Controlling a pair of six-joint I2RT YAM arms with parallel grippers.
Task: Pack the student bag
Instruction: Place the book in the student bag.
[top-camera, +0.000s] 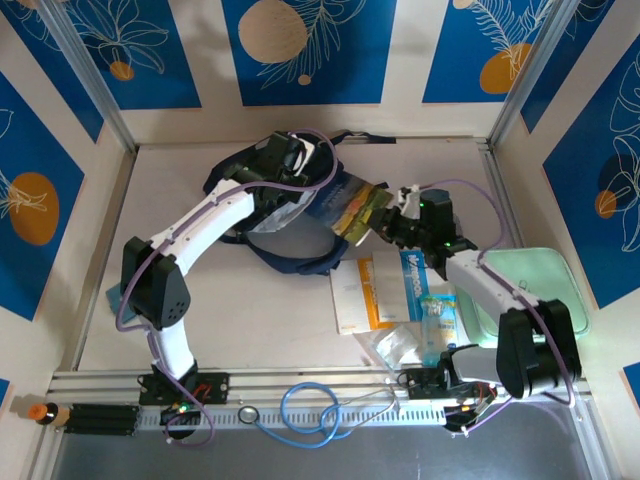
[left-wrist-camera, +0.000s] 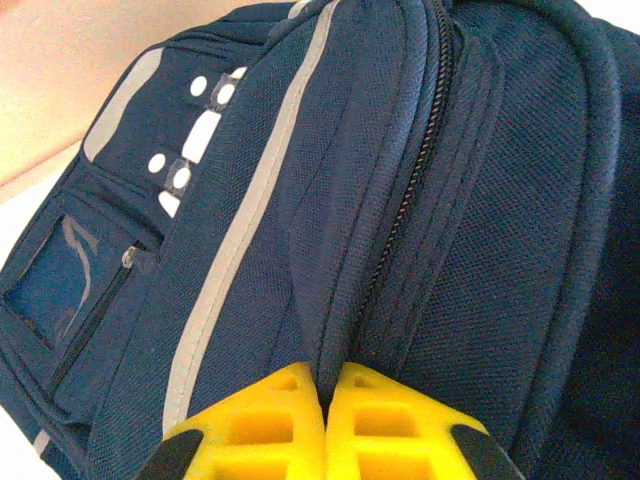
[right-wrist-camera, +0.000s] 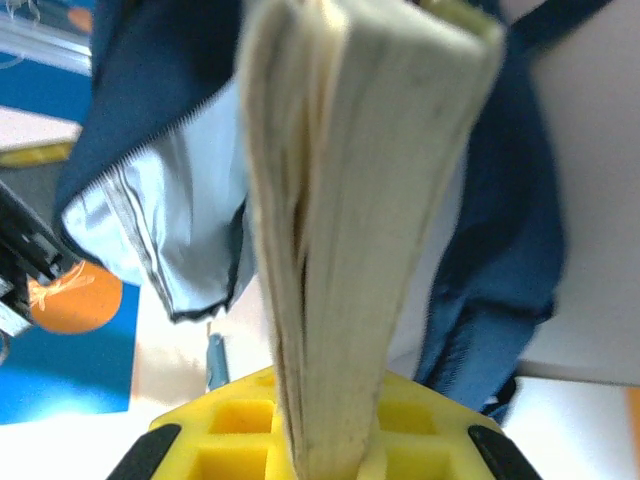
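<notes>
Against left end effector (left-wrist-camera: 325, 425), student bag (left-wrist-camera: 470, 250) fabric pinched

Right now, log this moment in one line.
left gripper: shut on student bag fabric | right gripper: shut on book | book: at bag opening, not inside

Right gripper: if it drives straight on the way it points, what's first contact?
Right gripper is shut on a book, which leads. Straight on, the book likely meets the student bag at its open mouth, by the pale lining; rim or inside, depth unclear.
</notes>
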